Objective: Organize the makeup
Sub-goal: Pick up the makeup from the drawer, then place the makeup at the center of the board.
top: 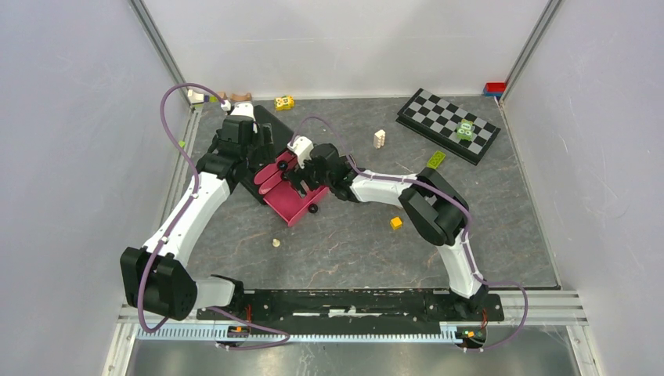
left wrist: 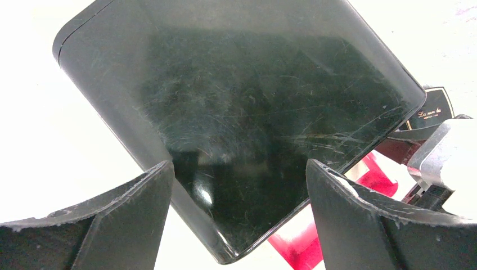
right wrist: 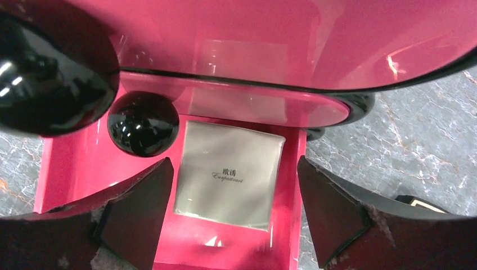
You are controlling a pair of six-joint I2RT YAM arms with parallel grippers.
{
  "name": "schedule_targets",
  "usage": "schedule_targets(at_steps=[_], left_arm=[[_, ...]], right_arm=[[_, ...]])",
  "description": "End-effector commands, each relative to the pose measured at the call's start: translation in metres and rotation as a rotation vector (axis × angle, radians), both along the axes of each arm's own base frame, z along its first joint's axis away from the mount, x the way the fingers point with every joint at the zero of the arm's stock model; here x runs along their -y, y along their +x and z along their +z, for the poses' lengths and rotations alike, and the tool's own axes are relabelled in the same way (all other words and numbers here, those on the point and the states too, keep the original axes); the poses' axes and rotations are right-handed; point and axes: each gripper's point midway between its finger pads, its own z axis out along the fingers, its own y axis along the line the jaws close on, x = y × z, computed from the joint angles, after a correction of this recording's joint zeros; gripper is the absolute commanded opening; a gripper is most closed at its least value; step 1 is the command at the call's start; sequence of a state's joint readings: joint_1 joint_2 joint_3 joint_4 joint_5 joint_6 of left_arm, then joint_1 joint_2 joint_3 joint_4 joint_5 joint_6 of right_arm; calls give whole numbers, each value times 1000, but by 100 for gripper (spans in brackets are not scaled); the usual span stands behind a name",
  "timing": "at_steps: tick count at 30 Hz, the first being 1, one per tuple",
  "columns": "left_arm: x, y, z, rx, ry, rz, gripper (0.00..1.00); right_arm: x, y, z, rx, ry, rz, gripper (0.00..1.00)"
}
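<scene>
Mostly pink drawer [right wrist: 67,163], silver card [right wrist: 228,174] lying flat inside it

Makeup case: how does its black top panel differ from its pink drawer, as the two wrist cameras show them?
The black panel is dark and finely scratched; the pink drawer is bright pink. The black panel carries nothing visible; the pink drawer holds a silver printed card. The black panel lies ahead of the left gripper, the pink drawer ahead of the right gripper. Both are glossy and reflect light.
</scene>
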State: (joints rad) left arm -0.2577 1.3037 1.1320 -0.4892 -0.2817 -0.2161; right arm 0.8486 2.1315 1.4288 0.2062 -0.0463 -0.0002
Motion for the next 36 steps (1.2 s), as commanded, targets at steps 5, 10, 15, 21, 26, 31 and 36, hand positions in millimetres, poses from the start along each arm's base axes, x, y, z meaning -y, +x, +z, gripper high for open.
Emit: schedule_targets(at_steps=[5, 10, 15, 21, 26, 31, 36], left_arm=[[-1, -35, -54, -240, 46, -29, 92], [1, -38, -54, -256, 47, -34, 92], [-1, -39, -55, -257, 52, -25, 92], [-3, -40, -57, -261, 64, -20, 92], [-4, -39, -57, -254, 66, -19, 92], [-4, -39, -57, -256, 68, -18, 92], [-6, -39, -57, -254, 76, -10, 92]], right_arm=[[-9, 3, 9, -16, 47, 1, 67], [-8, 0, 17, -9, 47, 13, 64], [1, -7, 28, 6, 58, 12, 61], [7, -10, 68, 57, 106, 5, 59], [11, -13, 102, 83, 169, -9, 57], [31, -4, 117, 66, 201, -101, 57], [99, 20, 103, 38, 192, -308, 56]])
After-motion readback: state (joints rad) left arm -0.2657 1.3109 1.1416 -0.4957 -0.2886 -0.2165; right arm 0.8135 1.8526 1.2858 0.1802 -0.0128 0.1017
